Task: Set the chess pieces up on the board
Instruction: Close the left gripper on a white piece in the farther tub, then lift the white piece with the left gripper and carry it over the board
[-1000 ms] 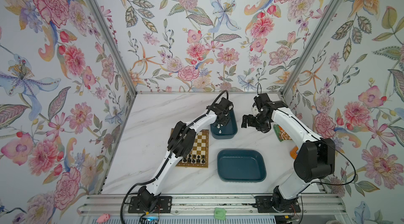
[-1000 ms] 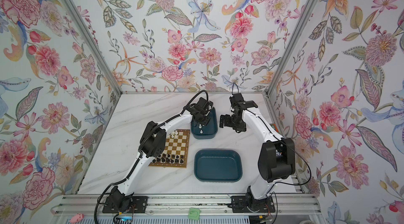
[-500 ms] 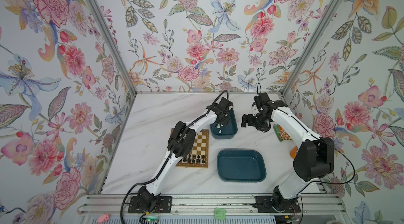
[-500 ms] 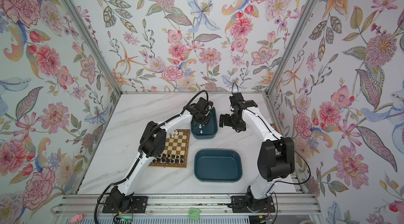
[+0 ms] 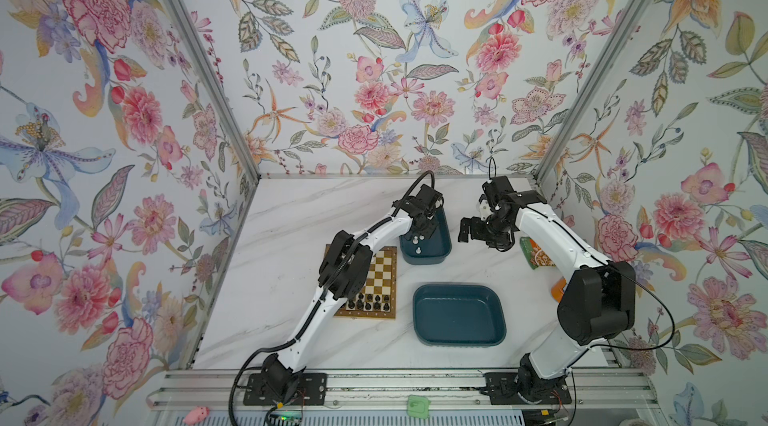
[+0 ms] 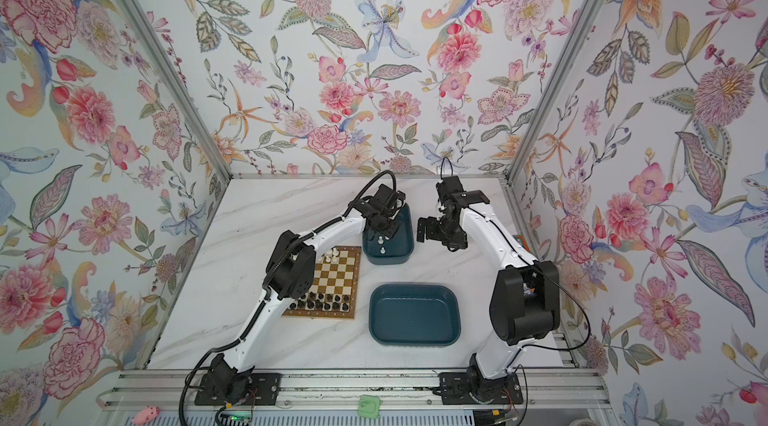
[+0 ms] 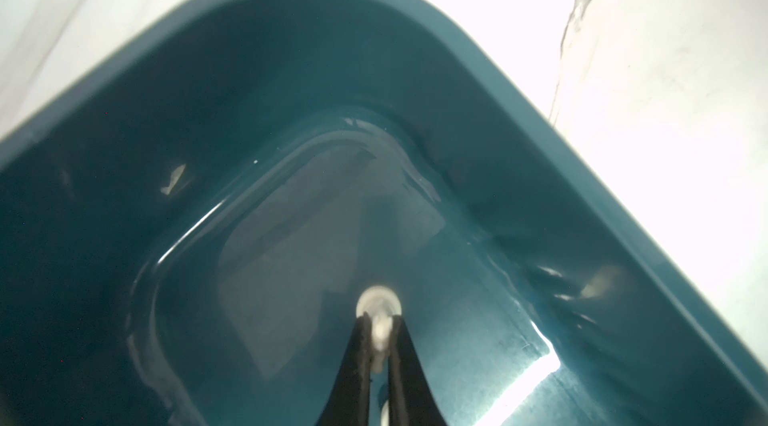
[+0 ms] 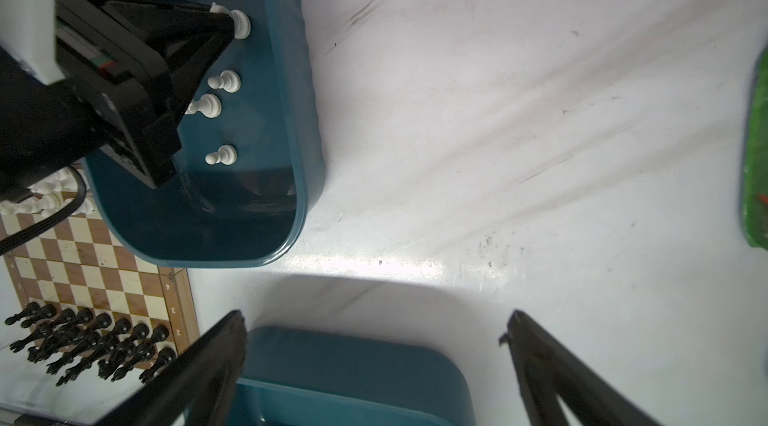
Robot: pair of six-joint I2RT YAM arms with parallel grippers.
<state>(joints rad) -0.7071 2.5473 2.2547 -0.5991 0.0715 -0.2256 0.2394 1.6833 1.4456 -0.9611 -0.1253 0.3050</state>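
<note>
My left gripper reaches down into the small teal tub and is shut on a white chess piece, seen beside the tub's wall in the right wrist view as the held white piece. Three more white pieces stand in that tub. The board carries rows of black pieces at its near edge and several white pieces at its far edge. My right gripper hangs open and empty to the right of the small tub, above the table.
A larger empty teal tub sits in front of the small one, to the right of the board. A green packet and an orange object lie under the right arm near the right wall.
The left gripper's jaws have closed on the white piece inside the small tub. Neither arm has visibly shifted.
</note>
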